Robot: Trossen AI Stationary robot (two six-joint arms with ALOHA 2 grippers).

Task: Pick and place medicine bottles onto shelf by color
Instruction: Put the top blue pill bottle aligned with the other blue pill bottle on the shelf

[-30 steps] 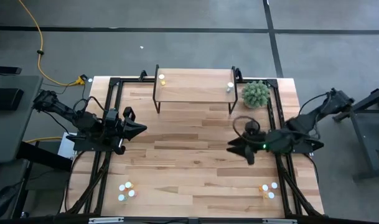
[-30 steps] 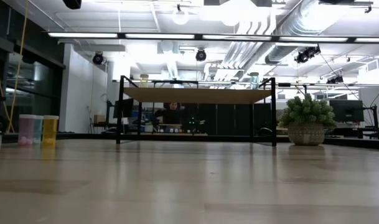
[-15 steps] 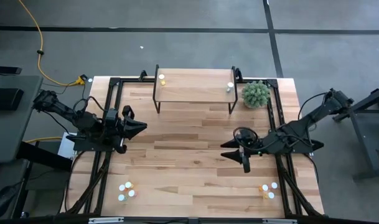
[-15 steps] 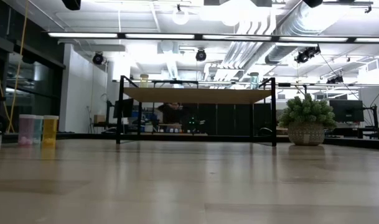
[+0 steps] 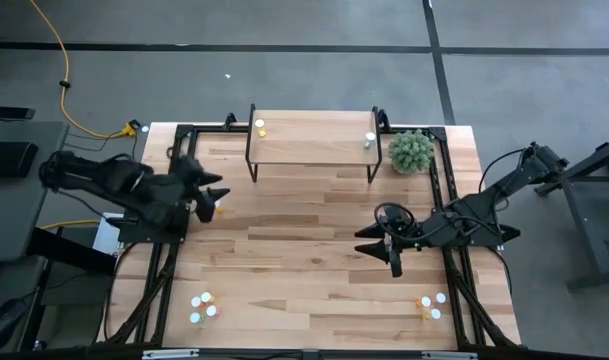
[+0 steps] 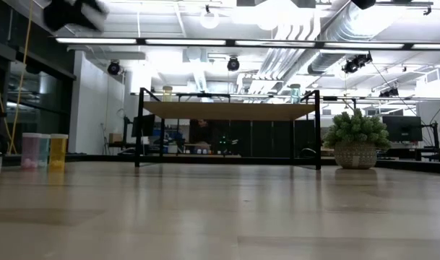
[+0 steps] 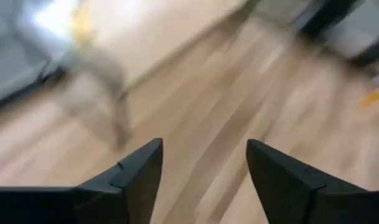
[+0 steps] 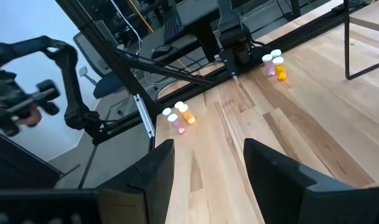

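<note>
Overhead, the left gripper hangs open and empty near the table's left edge, well apart from the shelf with a yellow bottle and a teal bottle. Right gripper, also open and empty, hovers mid-table.

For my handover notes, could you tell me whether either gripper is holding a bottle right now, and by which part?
Nothing is held. The left gripper is open with only tabletop between its fingers, and the right gripper is open and empty too.
</note>
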